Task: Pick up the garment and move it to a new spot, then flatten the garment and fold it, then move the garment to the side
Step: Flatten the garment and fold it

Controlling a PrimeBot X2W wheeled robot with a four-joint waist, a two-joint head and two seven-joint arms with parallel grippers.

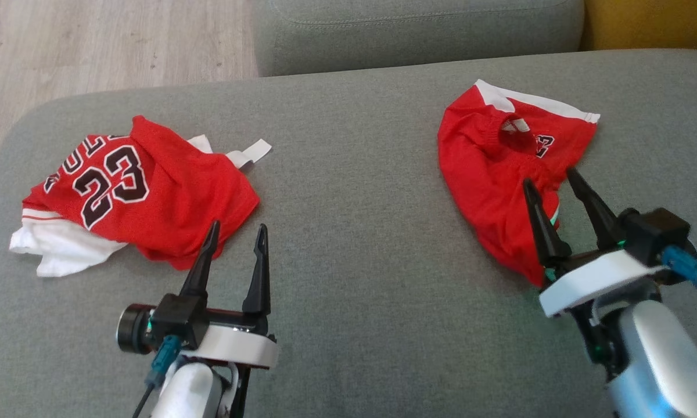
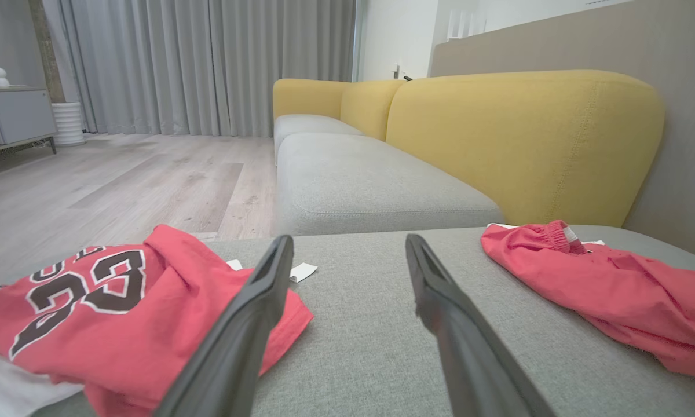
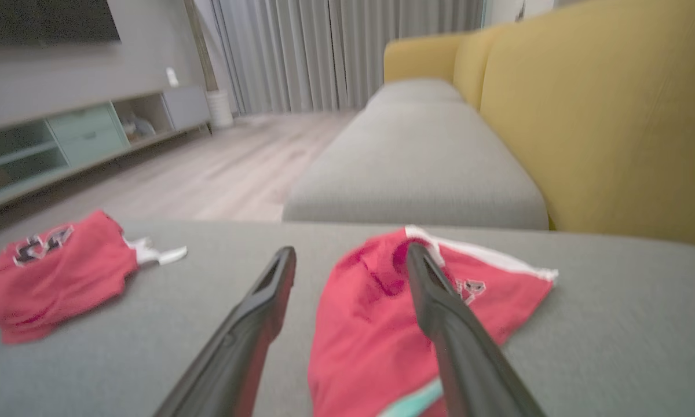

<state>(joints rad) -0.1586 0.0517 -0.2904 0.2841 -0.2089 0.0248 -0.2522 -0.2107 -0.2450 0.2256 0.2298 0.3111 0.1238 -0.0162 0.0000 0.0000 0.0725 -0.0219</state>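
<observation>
Just ahead of my right gripper [image 1: 549,177], beneath its spread fingertips, the red shorts [image 1: 488,157] lie crumpled on the grey sofa cushion [image 1: 354,232]. The jaws stand apart and I see them gripping nothing. My left gripper [image 1: 237,226] is also spread wide and empty, with its tips just beside the near edge of the red jersey [image 1: 168,186] numbered 23. The jersey lies ahead and to its left, well apart from the shorts.

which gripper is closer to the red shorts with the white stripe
Right. The right gripper is over the near edge of the red shorts, jaws open. The left gripper is far across the cushion, beside the number 23 jersey.
</observation>
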